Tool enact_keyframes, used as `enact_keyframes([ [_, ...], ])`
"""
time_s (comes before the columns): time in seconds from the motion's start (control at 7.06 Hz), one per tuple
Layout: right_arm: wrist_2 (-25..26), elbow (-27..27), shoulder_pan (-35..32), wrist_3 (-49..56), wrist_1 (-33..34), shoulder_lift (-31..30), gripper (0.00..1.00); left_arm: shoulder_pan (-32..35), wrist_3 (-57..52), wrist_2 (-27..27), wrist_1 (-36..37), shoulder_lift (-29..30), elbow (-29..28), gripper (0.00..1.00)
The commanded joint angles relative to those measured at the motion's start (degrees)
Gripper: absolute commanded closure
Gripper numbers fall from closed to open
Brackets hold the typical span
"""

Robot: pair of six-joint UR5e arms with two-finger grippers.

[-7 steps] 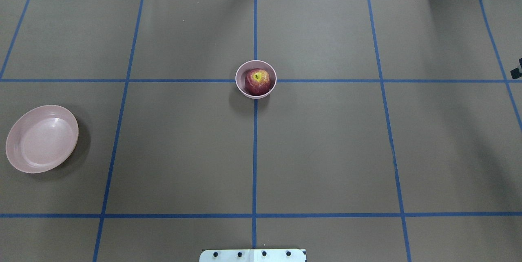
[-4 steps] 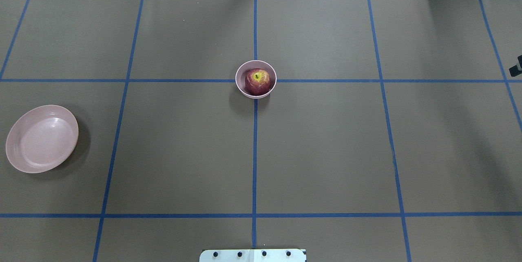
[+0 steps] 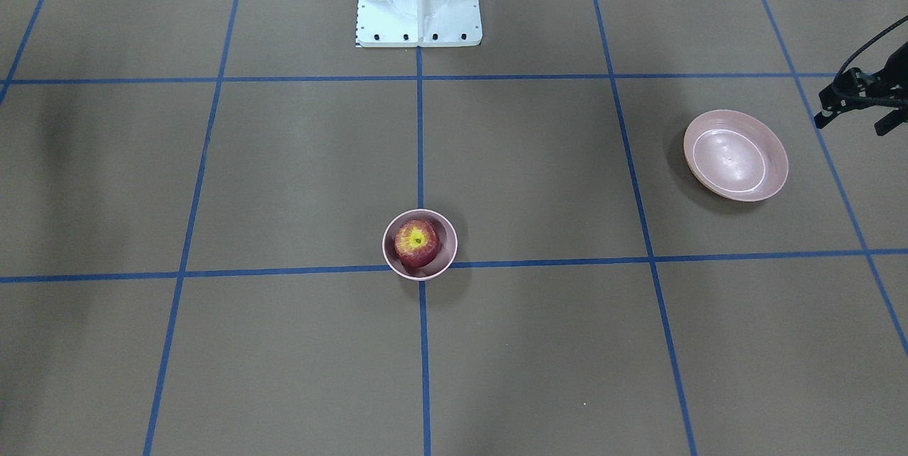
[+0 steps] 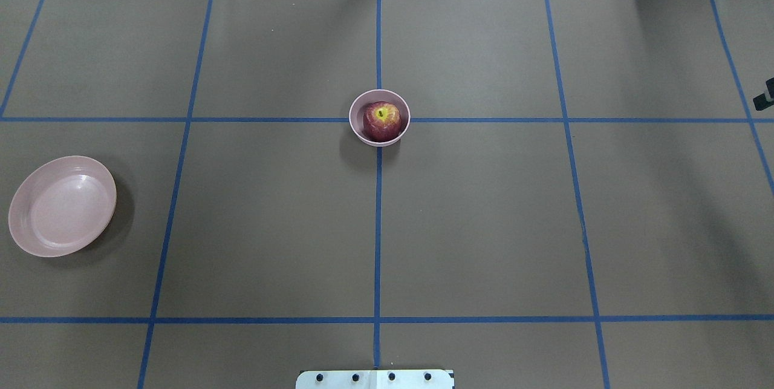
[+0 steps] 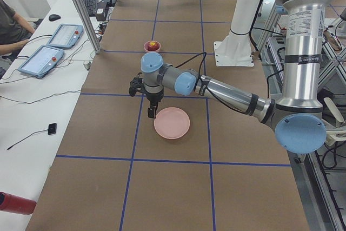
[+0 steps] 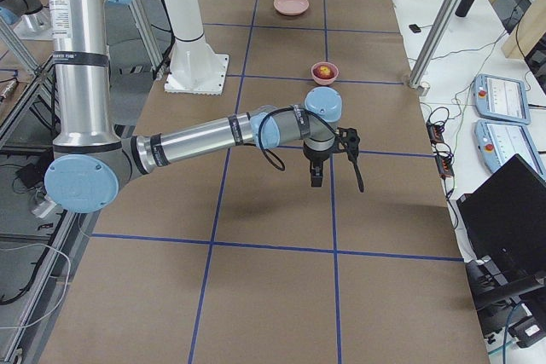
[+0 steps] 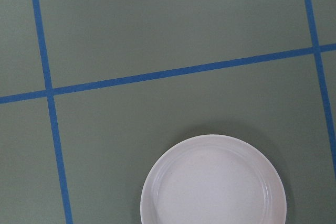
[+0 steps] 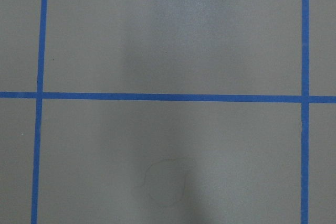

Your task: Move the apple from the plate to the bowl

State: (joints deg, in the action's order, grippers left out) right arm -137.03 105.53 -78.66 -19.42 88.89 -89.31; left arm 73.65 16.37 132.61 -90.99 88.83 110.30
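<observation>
The dark red apple (image 4: pixel 381 120) with its yellow stem patch sits inside the small pink bowl (image 4: pixel 354 126) at the table's centre; it also shows in the front-facing view (image 3: pixel 416 243). The wide pink plate (image 4: pixel 60 207) lies empty at the far left. My left gripper (image 3: pixel 887 119) hangs above the table just beyond the plate's outer side, seen better in the left exterior view (image 5: pixel 153 107); it is open. My right gripper (image 4: pixel 765 97) barely shows at the right edge and hangs over bare table (image 6: pixel 316 178); it is open.
The robot's white base plate (image 4: pixel 375 379) stands at the near middle edge. Blue tape lines divide the brown table cover. Control tablets (image 5: pixel 48 47) and a person sit beyond the table's far side. Metal frame posts (image 6: pixel 439 14) stand there too.
The sliver of my right gripper at the overhead view's right edge has drifted slightly upward. The apple, bowl and plate have not moved.
</observation>
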Motion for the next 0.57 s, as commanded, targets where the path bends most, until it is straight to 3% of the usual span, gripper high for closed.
enact_keyframes([
  [0.0,0.01,0.12,0.0,-0.09,0.05,0.01,0.0,0.01,0.24,-0.15,0.03,0.38,0.09,0.02],
  [0.43,0.1,0.03,0.0,-0.09,-0.04,0.01,0.0,0.01,0.24,-0.07,0.03,0.47,0.18,0.02],
])
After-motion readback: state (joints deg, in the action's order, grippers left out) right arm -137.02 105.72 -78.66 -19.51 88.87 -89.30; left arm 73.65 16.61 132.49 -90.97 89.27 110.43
